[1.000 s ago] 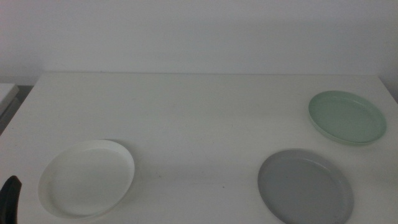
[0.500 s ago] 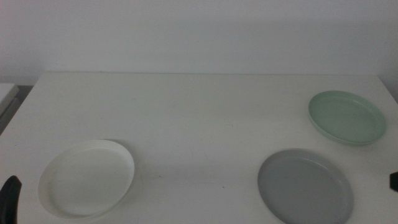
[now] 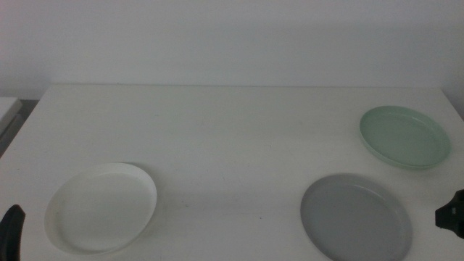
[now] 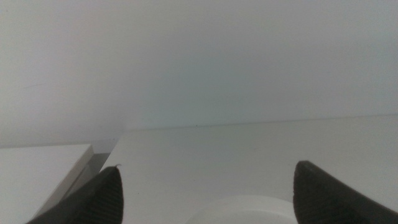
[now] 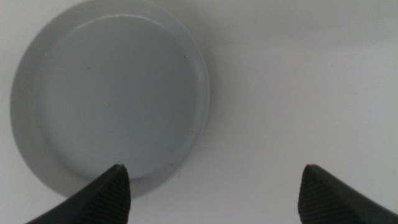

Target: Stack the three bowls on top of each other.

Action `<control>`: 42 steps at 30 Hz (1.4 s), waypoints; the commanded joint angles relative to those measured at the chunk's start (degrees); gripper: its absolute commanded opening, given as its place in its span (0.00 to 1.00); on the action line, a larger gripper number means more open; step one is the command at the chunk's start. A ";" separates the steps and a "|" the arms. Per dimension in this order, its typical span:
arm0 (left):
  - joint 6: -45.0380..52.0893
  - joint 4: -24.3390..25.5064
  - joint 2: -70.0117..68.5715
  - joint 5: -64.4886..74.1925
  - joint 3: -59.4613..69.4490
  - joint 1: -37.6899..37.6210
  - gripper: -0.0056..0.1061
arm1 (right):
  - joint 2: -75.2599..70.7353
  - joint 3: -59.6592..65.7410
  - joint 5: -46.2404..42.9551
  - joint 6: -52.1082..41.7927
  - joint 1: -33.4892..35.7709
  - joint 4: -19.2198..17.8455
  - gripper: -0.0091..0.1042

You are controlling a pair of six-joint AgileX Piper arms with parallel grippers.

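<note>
While nothing is stacked yet, three bowls sit apart on the white table (image 3: 232, 130), each flat on its base. White bowl (image 3: 101, 207) near the front left corner. Grey bowl (image 3: 356, 216) front right. Mint green bowl (image 3: 404, 137) just behind the grey one, toward the right edge, rims close but not touching. Wide gap between the white bowl and the other two, so likely one bowl per arm and a meet-up on a common base.

Right gripper (image 5: 211, 186) hovering over the table beside the grey bowl (image 5: 111, 94), camera looking down at an angle, jaws spread wide, nothing between them. One jaw tip overlapping the bowl's rim in the wrist view, the other out over bare table. Probably lining up for a rim pinch: shallow bowl, low rim, so edge grip is the only real option. In the middle view only a dark bit of that gripper (image 3: 452, 214) pokes in at the right edge, beside the grey bowl.

Left gripper (image 4: 208, 190) raised at the front left, jaws also wide apart and empty, pointed across the table toward the back wall. White bowl's rim (image 4: 249, 210) just visible between the jaws. Only a dark sliver (image 3: 12, 230) shows in the middle view. Looks parked, or staged for the white bowl.

Surface: plain matte white top, smooth, faint specks only. Plain pale wall (image 3: 232, 36) behind. Second white surface (image 4: 37, 171) beside the table on the left, narrow dark gap between them.
</note>
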 commanded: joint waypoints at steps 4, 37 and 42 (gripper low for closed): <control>-0.14 0.07 -0.16 -0.74 0.03 0.06 0.89 | 5.81 -0.48 0.14 -0.19 -0.02 1.42 0.90; -0.14 0.07 -0.16 -0.74 0.03 0.06 0.89 | 42.08 -15.78 -0.90 3.01 3.56 0.02 0.65; -0.20 0.07 -0.16 -0.74 0.03 0.06 0.89 | 44.70 -15.78 -3.25 3.01 3.56 0.14 0.54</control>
